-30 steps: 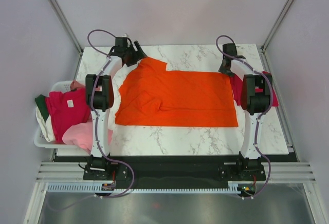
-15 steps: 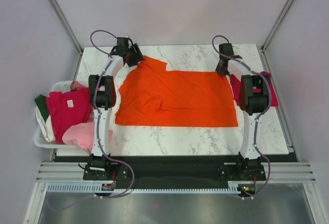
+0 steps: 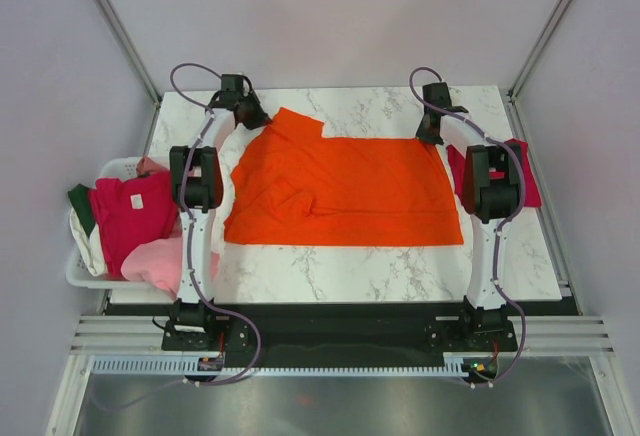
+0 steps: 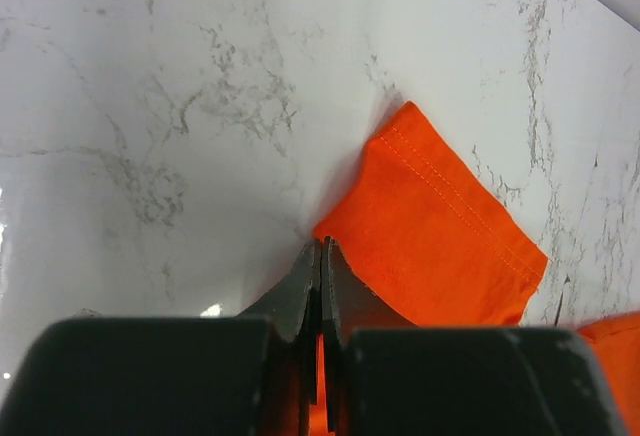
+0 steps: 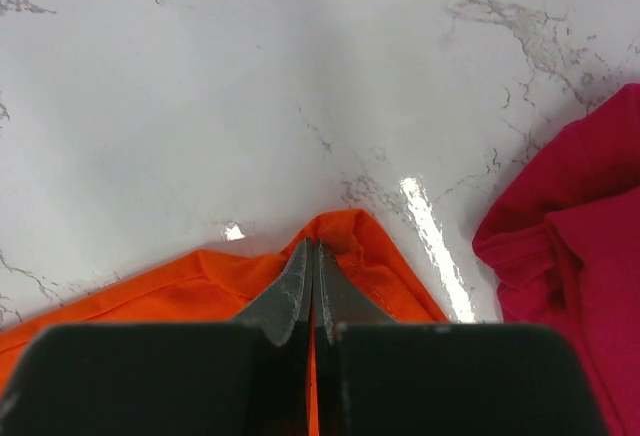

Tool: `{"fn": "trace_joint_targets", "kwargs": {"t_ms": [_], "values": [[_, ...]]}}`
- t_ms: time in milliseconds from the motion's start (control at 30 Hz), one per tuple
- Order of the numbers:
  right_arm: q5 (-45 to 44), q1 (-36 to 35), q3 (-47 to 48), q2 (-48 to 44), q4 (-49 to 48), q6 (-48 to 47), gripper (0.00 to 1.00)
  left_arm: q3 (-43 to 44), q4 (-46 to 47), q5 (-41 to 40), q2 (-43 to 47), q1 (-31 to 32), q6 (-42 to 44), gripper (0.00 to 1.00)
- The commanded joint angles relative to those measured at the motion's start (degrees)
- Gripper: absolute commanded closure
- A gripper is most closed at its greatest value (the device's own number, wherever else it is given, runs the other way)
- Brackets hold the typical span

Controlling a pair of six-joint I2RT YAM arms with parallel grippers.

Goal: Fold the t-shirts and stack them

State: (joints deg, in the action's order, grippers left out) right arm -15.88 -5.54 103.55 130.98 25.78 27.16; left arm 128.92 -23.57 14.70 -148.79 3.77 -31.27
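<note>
A bright orange t-shirt [image 3: 345, 191] lies spread across the middle of the marble table [image 3: 380, 266]. At its far left corner, beside the sleeve [image 4: 445, 226], my left gripper [image 3: 250, 116] [image 4: 320, 248] is shut on the orange cloth. My right gripper [image 3: 432, 134] [image 5: 312, 248] is shut on the far right corner of the same orange t-shirt [image 5: 380, 266], which bunches up at the tips. A crimson red t-shirt [image 3: 525, 181] [image 5: 580, 236] lies folded at the right, partly under the right arm.
A white basket [image 3: 85, 271] at the table's left edge holds magenta [image 3: 135, 216], light pink [image 3: 160, 266], dark green and white tees. Booth walls stand close on three sides. Bare marble shows along the far and near edges of the table.
Both grippers have closed on the orange t-shirt's far corners. The left one moved slightly down onto the sleeve corner; the right one shifted slightly left onto its corner.
</note>
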Motion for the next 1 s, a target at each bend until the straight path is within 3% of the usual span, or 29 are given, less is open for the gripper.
{"fn": "trace_joint_targets", "kwargs": {"t_ms": [0,133,233,433,667,967], "values": [[0.2,-0.3,2.7,0.2,-0.5,0.0,0.99,-2.9,3.0,-0.2,3.7,-1.8,-0.6,0.98],[-0.7,-0.3,2.9,-0.2,-0.6,0.2,0.96,-12.1,8.5,-0.6,8.1,-3.2,-1.6,0.98],[-2.6,-0.3,2.8,-0.5,-0.6,0.3,0.64,-12.1,8.9,-0.6,8.3,-3.3,-1.8,0.98],[-4.2,1.0,2.4,-2.0,-0.6,0.3,0.51,-10.6,9.2,1.0,7.1,-3.3,-2.0,0.98],[-3.2,1.6,1.0,-2.5,-1.3,0.0,0.46,-10.0,9.4,1.4,6.6,-3.3,-2.0,0.98],[-2.8,1.8,7.1,2.6,-1.5,-0.3,0.53,-8.4,10.4,3.8,5.2,-3.2,-2.7,0.98]]}}
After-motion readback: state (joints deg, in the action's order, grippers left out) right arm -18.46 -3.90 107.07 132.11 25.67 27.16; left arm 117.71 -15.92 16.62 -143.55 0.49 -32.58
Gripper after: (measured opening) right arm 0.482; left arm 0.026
